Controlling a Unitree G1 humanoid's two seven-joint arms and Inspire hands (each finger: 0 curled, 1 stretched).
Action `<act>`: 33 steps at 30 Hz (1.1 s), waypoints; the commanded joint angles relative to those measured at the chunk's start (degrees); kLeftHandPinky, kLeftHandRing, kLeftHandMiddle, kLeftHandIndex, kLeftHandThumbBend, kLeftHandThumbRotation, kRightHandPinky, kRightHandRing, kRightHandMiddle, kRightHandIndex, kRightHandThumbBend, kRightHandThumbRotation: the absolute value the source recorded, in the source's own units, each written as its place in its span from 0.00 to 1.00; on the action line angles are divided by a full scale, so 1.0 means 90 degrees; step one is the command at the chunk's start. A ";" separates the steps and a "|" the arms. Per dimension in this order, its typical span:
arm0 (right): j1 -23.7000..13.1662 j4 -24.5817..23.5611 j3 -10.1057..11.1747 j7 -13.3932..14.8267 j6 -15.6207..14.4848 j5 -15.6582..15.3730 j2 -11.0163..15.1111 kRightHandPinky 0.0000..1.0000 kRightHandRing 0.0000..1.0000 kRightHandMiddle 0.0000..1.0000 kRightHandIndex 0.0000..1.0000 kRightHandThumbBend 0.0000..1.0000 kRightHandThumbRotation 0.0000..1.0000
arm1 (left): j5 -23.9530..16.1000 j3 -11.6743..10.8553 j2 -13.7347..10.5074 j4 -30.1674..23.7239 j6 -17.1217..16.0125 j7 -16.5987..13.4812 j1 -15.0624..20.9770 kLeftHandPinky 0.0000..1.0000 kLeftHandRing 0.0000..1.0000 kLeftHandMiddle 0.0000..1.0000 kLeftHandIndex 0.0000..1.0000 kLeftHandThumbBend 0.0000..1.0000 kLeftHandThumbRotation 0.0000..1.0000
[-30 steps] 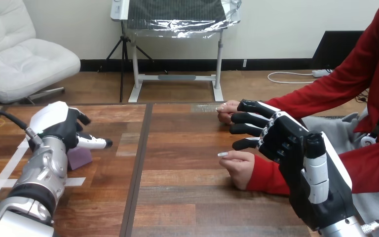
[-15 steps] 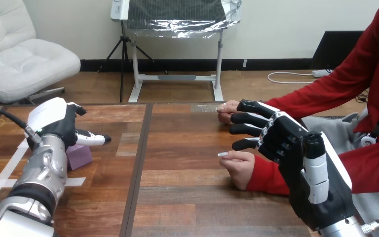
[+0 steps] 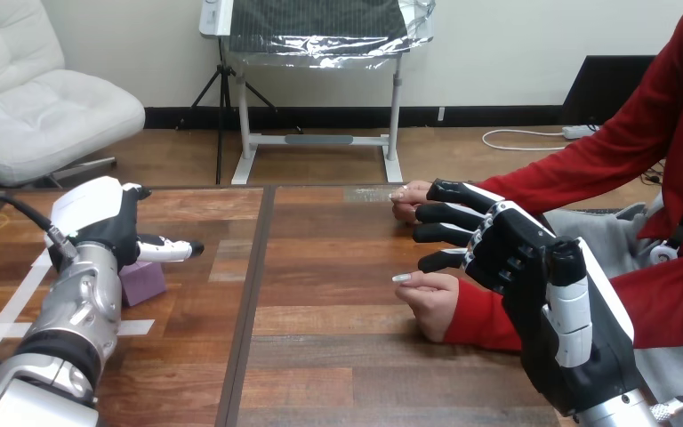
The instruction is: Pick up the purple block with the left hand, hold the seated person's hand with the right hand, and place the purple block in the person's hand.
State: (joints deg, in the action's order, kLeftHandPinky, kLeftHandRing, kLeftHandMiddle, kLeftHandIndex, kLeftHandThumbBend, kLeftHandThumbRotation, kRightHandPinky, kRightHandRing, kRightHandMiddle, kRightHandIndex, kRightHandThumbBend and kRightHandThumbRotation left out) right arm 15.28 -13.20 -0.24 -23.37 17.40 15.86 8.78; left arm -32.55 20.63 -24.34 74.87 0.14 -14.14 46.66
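only the left hand (image 3: 98, 222) has drifted toward 11 o'clock, fingers loosely spread and empty, likely lining up a grasp. right hand (image 3: 511, 251), fingers partly curled, hovers beside the person's nearer hand (image 3: 431, 301) at its 8 o'clock, ready to hold it. purple block (image 3: 145, 281) lies at the left hand's 5 o'clock.

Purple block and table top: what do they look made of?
Purple block: matte lilac with no glare and slightly soft edges. It looks like foam, though painted wood or plastic is possible. Table: wood planks or wood-look laminate, with visible grain, mixed brown boards, seams between them and a faint satin sheen.
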 commanded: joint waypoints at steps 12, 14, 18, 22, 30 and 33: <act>-0.0348 -0.0034 -0.0011 -0.0028 0.0143 0.0041 -0.0049 0.61 0.73 0.76 0.79 0.88 1.00 | -0.0522 0.0488 -0.0058 -0.0035 0.0274 0.0272 0.0707 0.92 0.94 0.94 0.91 0.83 0.63; -0.0347 -0.0028 -0.0015 -0.0039 0.0154 0.0040 -0.0047 0.61 0.73 0.76 0.79 0.87 1.00 | -0.0588 0.0554 -0.0052 -0.0013 0.0320 0.0333 0.0727 0.94 0.94 0.95 0.91 0.83 0.64; -0.0340 -0.0031 -0.0024 -0.0043 0.0161 0.0040 -0.0055 0.61 0.74 0.76 0.79 0.87 1.00 | -0.0750 0.0692 -0.0037 0.0024 0.0428 0.0434 0.0759 0.95 0.95 0.95 0.92 0.85 0.66; -0.0339 -0.0026 -0.0028 -0.0030 0.0177 0.0032 -0.0075 0.60 0.73 0.76 0.79 0.87 1.00 | -0.0875 0.0791 -0.0024 0.0044 0.0492 0.0483 0.0771 0.96 0.94 0.95 0.92 0.86 0.68; -0.0314 -0.0090 -0.0038 -0.0023 0.0100 0.0053 -0.0061 0.60 0.73 0.76 0.78 0.87 1.00 | -0.1092 0.1002 0.0021 0.0097 0.0656 0.0682 0.0827 0.95 0.94 0.94 0.92 0.88 0.71; -0.0307 -0.0093 -0.0038 -0.0030 0.0111 0.0049 -0.0053 0.60 0.73 0.76 0.78 0.87 1.00 | -0.1109 0.1036 0.0040 0.0119 0.0696 0.0716 0.0833 0.95 0.94 0.94 0.92 0.88 0.71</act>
State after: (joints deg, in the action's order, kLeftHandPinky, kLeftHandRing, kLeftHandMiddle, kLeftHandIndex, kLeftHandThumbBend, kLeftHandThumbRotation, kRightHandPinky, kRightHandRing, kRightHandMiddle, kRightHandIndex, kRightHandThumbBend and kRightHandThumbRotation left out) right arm 15.28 -13.20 -0.33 -23.48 17.53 15.84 8.78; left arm -41.24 28.63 -24.13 75.87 5.82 -7.97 49.30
